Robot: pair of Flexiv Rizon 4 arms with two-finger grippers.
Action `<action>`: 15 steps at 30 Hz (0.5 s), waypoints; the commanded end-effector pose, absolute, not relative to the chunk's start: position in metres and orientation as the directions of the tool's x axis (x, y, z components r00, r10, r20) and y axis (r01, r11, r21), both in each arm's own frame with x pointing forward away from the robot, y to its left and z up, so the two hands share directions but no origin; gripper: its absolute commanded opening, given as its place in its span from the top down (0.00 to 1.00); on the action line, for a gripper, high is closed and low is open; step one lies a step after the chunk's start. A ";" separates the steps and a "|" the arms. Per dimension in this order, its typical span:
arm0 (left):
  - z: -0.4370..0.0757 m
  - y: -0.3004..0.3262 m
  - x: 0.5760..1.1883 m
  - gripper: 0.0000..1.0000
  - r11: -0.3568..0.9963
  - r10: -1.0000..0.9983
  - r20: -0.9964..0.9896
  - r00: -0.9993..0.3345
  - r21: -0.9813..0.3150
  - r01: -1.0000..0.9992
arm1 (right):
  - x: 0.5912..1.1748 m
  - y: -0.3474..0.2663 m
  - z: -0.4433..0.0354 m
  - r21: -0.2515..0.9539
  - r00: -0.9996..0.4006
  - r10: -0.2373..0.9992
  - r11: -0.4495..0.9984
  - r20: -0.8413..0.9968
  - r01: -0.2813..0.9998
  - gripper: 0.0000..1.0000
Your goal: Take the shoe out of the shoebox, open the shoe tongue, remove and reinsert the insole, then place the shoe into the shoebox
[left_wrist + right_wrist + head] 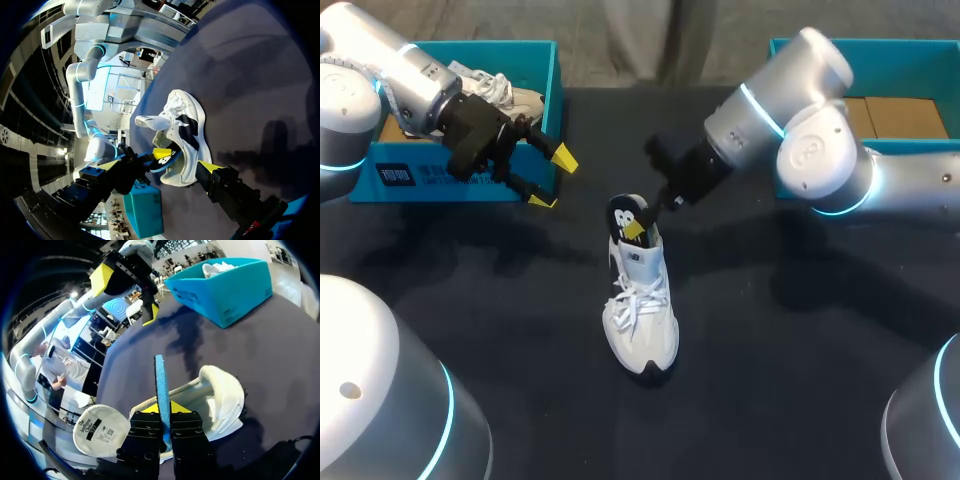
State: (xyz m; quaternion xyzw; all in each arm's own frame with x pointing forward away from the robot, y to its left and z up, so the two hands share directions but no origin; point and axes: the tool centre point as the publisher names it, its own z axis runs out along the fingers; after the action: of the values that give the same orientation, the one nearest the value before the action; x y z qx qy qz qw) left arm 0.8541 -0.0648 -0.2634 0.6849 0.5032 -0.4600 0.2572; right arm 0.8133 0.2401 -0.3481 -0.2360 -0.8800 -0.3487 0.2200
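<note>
The insole (161, 375) is a thin, light foam sheet that will likely bend and buckle if pushed from far back, so it is best pinched near the heel end. That is where the right hand (163, 409) has it: the fingers are closed flat on the insole, which stands on edge between them at the heel opening of the shoe (642, 310). Whether its front end sits inside the shoe I cannot tell. The shoe looks light, soft in the upper and firmer in the sole. It may slide or tip on the bench (770, 380) unless steadied at the toe or sidewall, and the loose laces could snag a finger. The left hand (553, 180) hangs spread wide, holding nothing, just beside the left shoebox (460, 182) and apart from the shoe. The shoe is a white sneaker with white laces and dark side marks. It sits mid-bench, toe toward the robot, between the left shoebox and the right shoebox (920, 45), both teal. The insole is blue at its edge and dark on its face, with a pale print.
</note>
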 end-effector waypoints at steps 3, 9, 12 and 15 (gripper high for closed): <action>-0.264 -0.065 0.854 0.00 -0.361 0.453 -0.889 0.072 -0.109 0.926 | 0.802 0.242 -0.359 0.486 -0.777 0.267 0.653 0.569 0.581 1.00; -0.264 -0.065 0.854 0.00 -0.361 0.453 -0.889 0.072 -0.109 0.926 | 0.800 0.237 -0.357 0.485 -0.772 0.279 0.645 0.571 0.591 0.69; -0.264 -0.065 0.854 0.00 -0.361 0.453 -0.889 0.072 -0.109 0.926 | 0.805 0.237 -0.350 0.501 -0.784 0.282 0.639 0.554 0.584 0.64; -0.264 -0.065 0.854 0.00 -0.361 0.453 -0.889 0.072 -0.109 0.926 | 0.810 0.238 -0.342 0.515 -0.795 0.282 0.636 0.537 0.574 0.62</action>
State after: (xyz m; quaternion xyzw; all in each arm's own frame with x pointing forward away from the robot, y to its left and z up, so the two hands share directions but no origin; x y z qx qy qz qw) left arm 0.8541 -0.0648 -0.2634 0.6849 0.5032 -0.4600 0.2572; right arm 0.8117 0.2396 -0.3490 -0.2425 -0.8785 -0.3521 0.2131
